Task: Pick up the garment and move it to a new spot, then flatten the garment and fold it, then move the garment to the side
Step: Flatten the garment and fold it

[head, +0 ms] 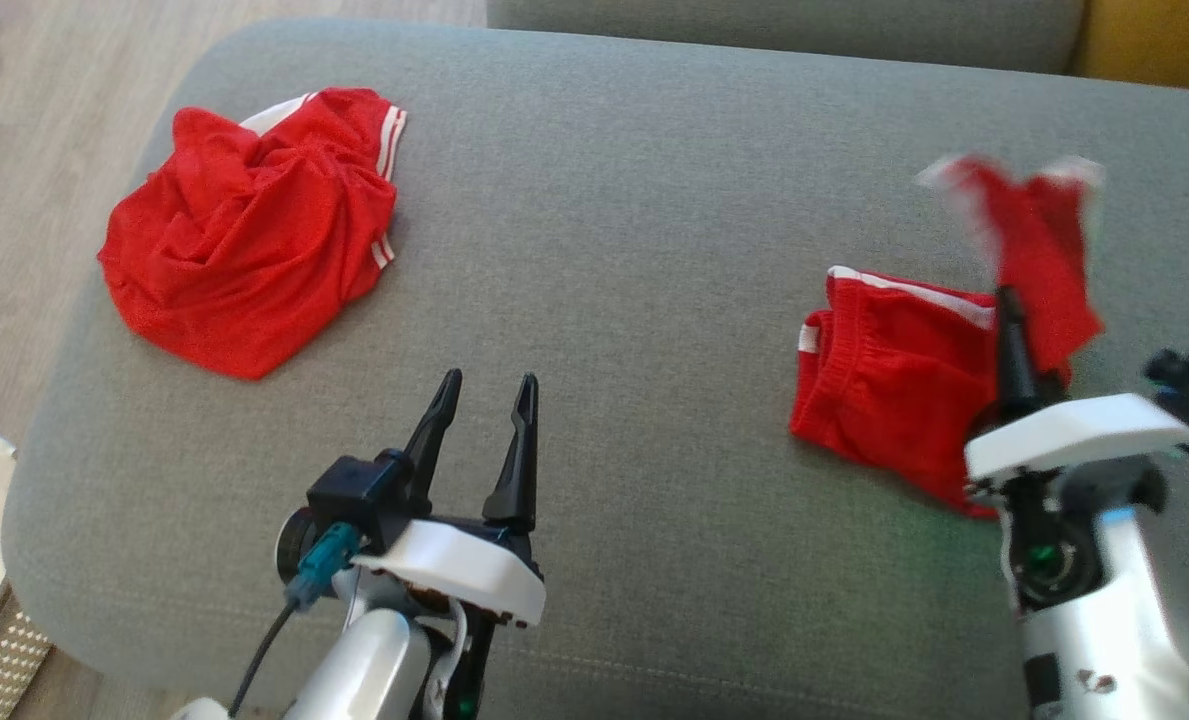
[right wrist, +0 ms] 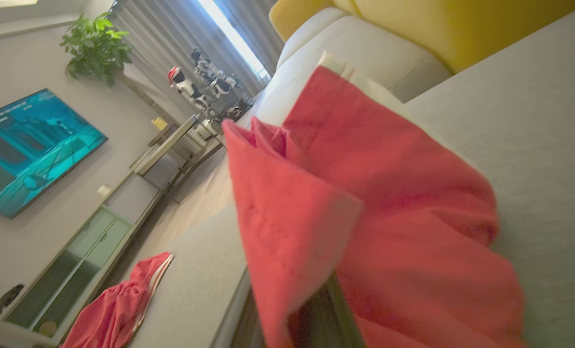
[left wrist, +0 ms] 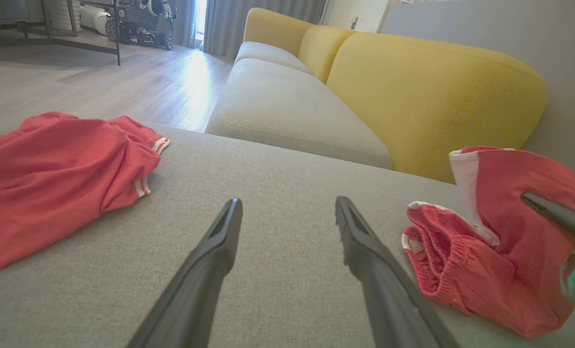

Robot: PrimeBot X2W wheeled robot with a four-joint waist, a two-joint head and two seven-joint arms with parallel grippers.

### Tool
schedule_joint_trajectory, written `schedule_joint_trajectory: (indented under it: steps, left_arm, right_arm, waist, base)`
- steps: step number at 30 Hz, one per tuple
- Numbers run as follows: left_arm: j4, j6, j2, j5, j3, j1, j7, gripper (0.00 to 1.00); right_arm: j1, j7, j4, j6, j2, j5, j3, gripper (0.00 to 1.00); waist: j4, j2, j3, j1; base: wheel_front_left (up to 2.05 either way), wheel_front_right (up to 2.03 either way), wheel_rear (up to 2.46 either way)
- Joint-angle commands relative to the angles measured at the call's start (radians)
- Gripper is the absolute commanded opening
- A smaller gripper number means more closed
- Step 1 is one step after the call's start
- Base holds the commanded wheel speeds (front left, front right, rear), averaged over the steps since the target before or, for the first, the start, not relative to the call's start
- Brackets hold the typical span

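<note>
The red shorts (head: 884, 390) I'm after lie on the right side of the grey seat cushion (head: 604, 250), waistband and white trim bunched, with one flap pulled up off the fabric and blurred in the head view. My right gripper (head: 1006, 310) has its fingers pressed together on that raised flap, so the garment hangs partly from the pinch while most of it rests on the cushion. My left gripper (head: 489, 380) hovers over bare cushion near the front edge, fingers spread, holding nothing. A second red garment (head: 244, 230) sits crumpled well apart at the far left. My worry is the grip: it looks like a thin bite on one layer, so a quick lift could let the cloth slide out, or drag the rest into a tighter wad that is harder to flatten.
</note>
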Motion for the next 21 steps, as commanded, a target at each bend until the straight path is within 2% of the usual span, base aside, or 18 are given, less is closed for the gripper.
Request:
schedule_joint_trajectory:
  steps: [1, 8, 19, 20, 21]
  left_arm:
    - [-0.027, 0.001, -0.001, 0.002, 0.037, -0.017, -0.008, 1.0]
    - [-0.026, 0.001, -0.001, 0.0, 0.036, -0.013, -0.008, 1.0]
    - [-0.023, 0.005, -0.001, -0.005, 0.035, -0.006, -0.008, 1.0]
    - [-0.023, 0.005, -0.001, -0.01, 0.036, -0.004, -0.008, 1.0]
    - [-0.022, 0.005, -0.001, -0.014, 0.036, -0.003, -0.008, 1.0]
  right_arm:
    - [-0.025, -0.01, -0.046, -0.001, -0.004, 0.008, 0.039, 0.0]
    - [0.006, 0.001, -0.037, -0.001, -0.004, -0.011, 0.128, 0.0]
    - [0.028, 0.048, 0.018, -0.001, -0.004, -0.034, 0.213, 0.0]
    - [0.03, 0.051, 0.019, -0.001, -0.004, -0.034, 0.218, 0.66]
    - [0.032, 0.059, 0.023, -0.001, -0.004, -0.037, 0.223, 1.0]
  waist:
    - [0.005, 0.0, 0.0, 0.0]
    - [0.028, 0.0, 0.001, 0.0]
    - [0.037, 0.0, -0.003, 0.0]
    - [0.035, 0.0, -0.003, 0.0]
    - [0.034, 0.0, -0.003, 0.0]
  base:
    - [0.0, 0.0, 0.0]
    - [0.0, 0.0, 0.0]
    - [0.0, 0.0, 0.0]
    - [0.0, 0.0, 0.0]
    - [0.0, 0.0, 0.0]
